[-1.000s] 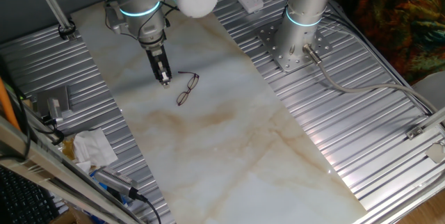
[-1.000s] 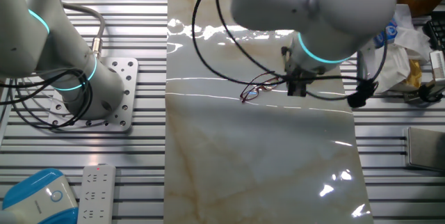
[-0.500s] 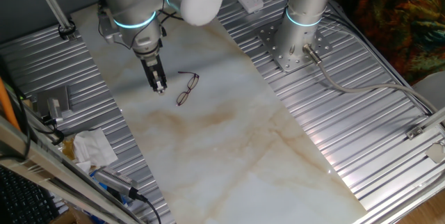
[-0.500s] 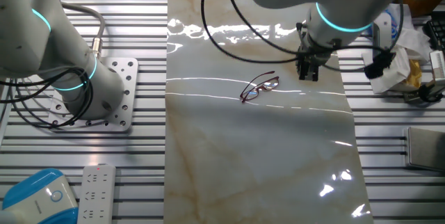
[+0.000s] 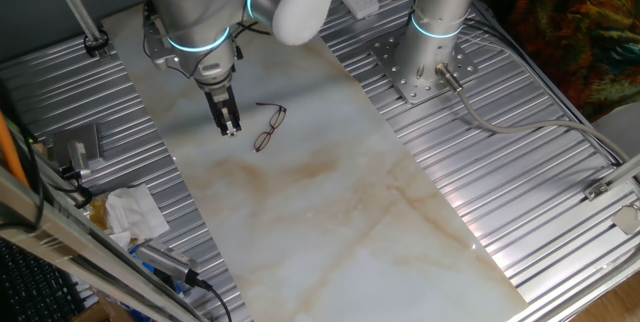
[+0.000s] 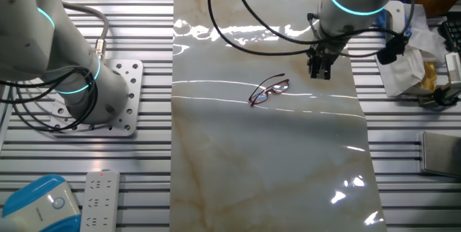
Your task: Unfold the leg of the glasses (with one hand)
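The glasses (image 5: 268, 128) are thin reddish-brown wire frames lying flat on the marble tabletop (image 5: 330, 212). One leg sticks out from the frame toward the back. In the other fixed view the glasses (image 6: 269, 91) lie mid-table. My gripper (image 5: 231, 128) points down just left of them, a short gap away and not touching. Its narrow black fingers look pressed together with nothing between them. From the other side, the gripper (image 6: 320, 74) hangs right of the glasses, slightly above the surface.
A second arm's base (image 5: 425, 57) is bolted at the back right. Crumpled white tissue (image 5: 135, 212) and small tools lie at the left edge. A power strip (image 6: 99, 199) and a blue device (image 6: 39, 203) sit on the ribbed metal surround.
My gripper has pulled sideways away from the glasses, most of it in the first half second, then a small shift. The glasses stay where they were.
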